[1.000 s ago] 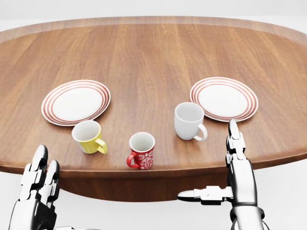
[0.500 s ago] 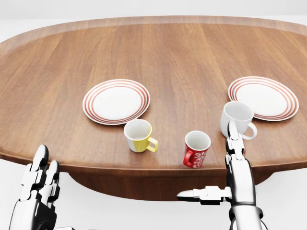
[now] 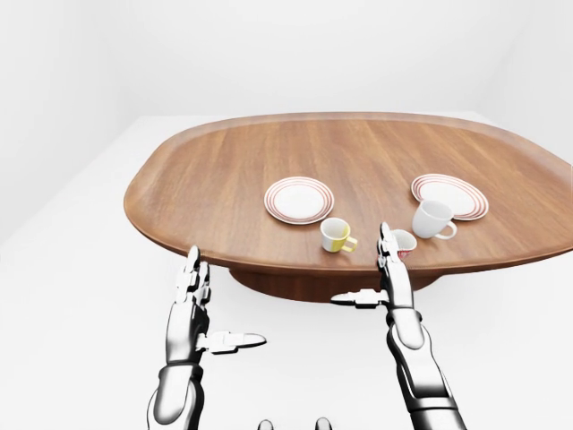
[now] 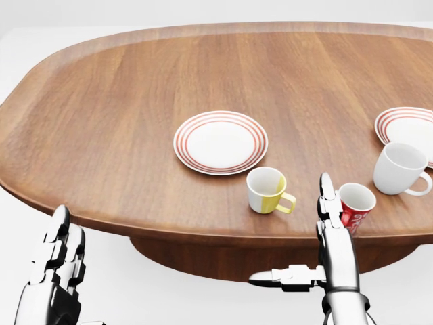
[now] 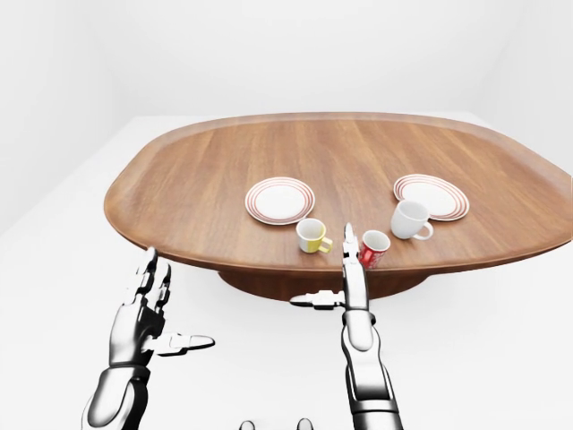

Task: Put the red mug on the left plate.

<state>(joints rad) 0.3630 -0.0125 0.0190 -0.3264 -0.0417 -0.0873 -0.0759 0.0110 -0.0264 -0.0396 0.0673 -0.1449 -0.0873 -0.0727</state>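
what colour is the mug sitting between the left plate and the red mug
Yellow outside, white inside: the mug, clearest in the head view.

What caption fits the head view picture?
Open right hand beside the red mug, left plate waiting.

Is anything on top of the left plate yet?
No. The left plate shows a bare white centre; the red mug stands apart on the table, partly hidden by the right hand.
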